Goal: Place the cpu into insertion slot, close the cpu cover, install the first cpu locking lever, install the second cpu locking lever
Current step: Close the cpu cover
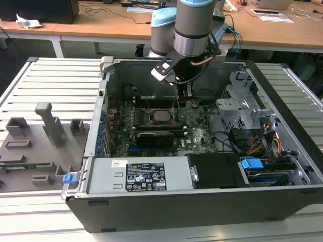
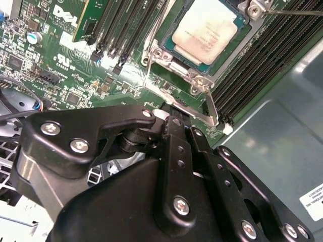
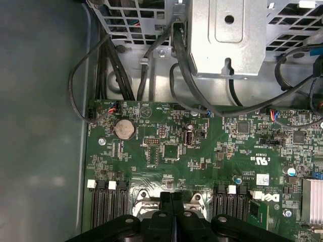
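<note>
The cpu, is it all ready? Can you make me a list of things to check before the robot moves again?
1. cpu lies flat in the insertion slot: ok.
2. cpu cover fully down: cannot tell.
3. locking lever hooked in place: cannot tell.
4. fingers shut together: ok.
5. fingers close to that locking lever, in the second wrist view: ok.
6. black cables away from the insertion slot: ok.

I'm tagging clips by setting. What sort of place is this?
Probably a robotics lab or workshop in an office-like room: an open computer case sits on a slatted metal table under a robot arm, with wooden desks behind.
</note>
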`<state>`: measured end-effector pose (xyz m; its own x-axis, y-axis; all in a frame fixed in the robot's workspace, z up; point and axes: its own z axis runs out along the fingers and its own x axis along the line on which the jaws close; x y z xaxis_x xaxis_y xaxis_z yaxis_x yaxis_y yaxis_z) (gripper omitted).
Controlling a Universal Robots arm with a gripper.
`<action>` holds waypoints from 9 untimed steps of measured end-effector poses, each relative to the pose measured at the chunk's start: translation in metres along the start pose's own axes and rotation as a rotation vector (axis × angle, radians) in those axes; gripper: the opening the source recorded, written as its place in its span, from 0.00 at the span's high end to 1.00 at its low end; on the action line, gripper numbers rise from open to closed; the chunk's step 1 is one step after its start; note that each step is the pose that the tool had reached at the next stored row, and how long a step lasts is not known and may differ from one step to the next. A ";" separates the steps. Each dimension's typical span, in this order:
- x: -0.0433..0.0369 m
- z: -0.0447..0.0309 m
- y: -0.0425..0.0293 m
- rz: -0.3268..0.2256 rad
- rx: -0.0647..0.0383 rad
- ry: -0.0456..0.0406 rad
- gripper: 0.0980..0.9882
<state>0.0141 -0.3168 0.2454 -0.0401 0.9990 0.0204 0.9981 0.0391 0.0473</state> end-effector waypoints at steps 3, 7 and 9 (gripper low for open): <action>0.0001 -0.0001 -0.0022 0.000 0.000 0.0000 0.99; 0.0002 -0.0002 -0.0048 0.000 0.000 0.0000 0.99; 0.0002 -0.0002 -0.0061 0.000 0.000 0.0000 0.99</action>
<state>0.0080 -0.3168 0.2453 -0.0401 0.9990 0.0204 0.9981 0.0391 0.0473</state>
